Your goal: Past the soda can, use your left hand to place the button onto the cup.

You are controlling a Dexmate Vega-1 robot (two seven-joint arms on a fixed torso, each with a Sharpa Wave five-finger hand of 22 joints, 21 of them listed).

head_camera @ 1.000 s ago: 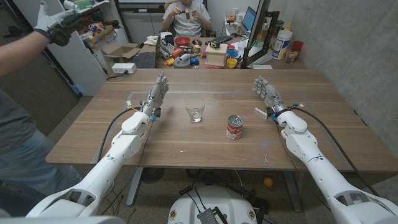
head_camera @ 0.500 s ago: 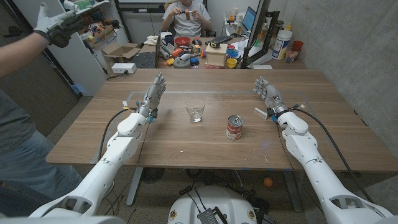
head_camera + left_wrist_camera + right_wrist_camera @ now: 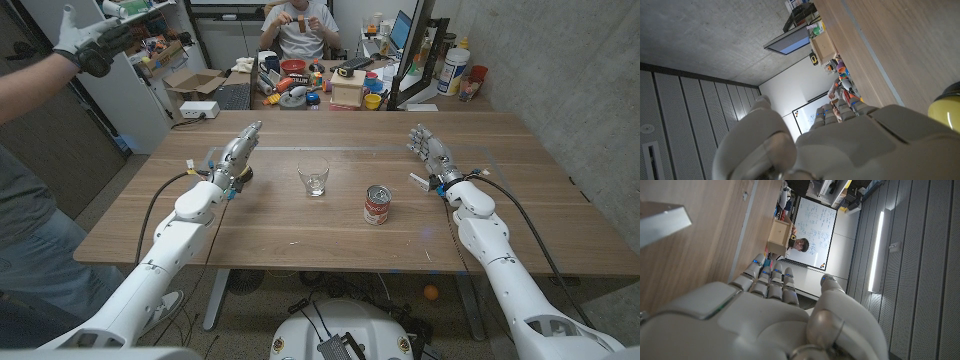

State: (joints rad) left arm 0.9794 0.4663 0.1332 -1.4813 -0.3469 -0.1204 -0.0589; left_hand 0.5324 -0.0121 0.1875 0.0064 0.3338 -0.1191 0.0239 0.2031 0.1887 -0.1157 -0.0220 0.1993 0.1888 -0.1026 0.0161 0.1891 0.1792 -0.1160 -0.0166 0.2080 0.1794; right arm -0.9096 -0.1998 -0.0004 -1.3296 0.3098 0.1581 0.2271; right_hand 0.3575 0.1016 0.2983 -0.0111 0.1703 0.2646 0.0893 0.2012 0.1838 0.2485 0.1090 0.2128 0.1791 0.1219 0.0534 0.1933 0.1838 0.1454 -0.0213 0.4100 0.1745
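Two empty hands: left hand (image 3: 235, 155) left of centre, fingers stretched out and close together; right hand (image 3: 428, 150) right of centre, likewise open, idle since not needed for the task. Probably reaching for the button (image 3: 947, 105), seemingly the yellow round piece at the left wrist view's right edge, just beside that hand. Waiting mid-frame: glass cup (image 3: 314, 180); lower right of it, soda can (image 3: 377, 205).

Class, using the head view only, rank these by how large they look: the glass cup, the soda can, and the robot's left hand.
1. left hand, largest.
2. and 3. glass cup and soda can look about alike; too close to rank.
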